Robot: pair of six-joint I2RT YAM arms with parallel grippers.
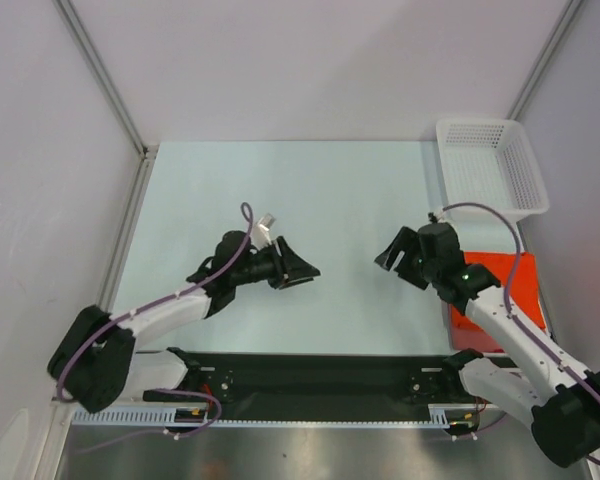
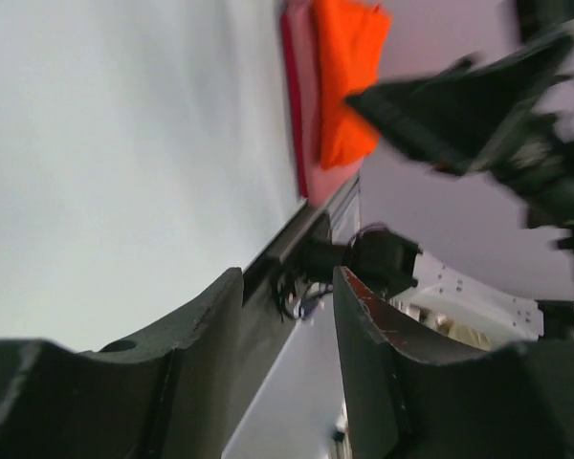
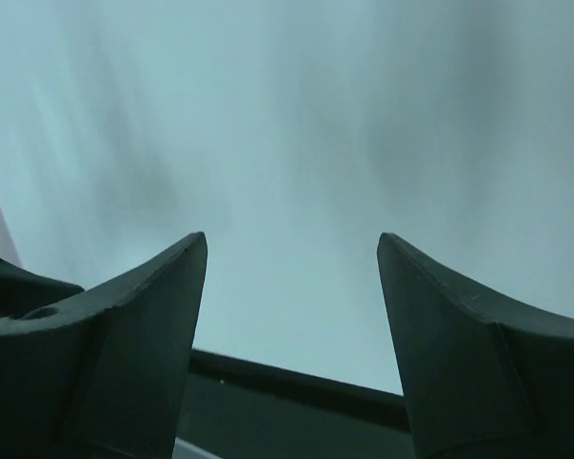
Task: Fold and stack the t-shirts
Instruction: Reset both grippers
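Two folded t-shirts lie stacked at the table's right edge, the bright orange one [image 1: 500, 272] on top of the brick-red one [image 1: 472, 335]. The left wrist view shows the same pile, orange shirt [image 2: 349, 76] over brick-red shirt [image 2: 301, 105]. My right gripper [image 1: 395, 255] hovers left of the pile, clear of it, open with only bare table between its fingers [image 3: 292, 249]. My left gripper [image 1: 298, 268] hangs over the middle of the table, pointing right, open and empty [image 2: 287, 287].
A white lattice basket [image 1: 490, 165] stands at the back right corner, just behind the shirts. A black rail [image 1: 310, 365] runs along the near edge between the arm bases. Walls and metal posts [image 1: 105, 75] close in the table.
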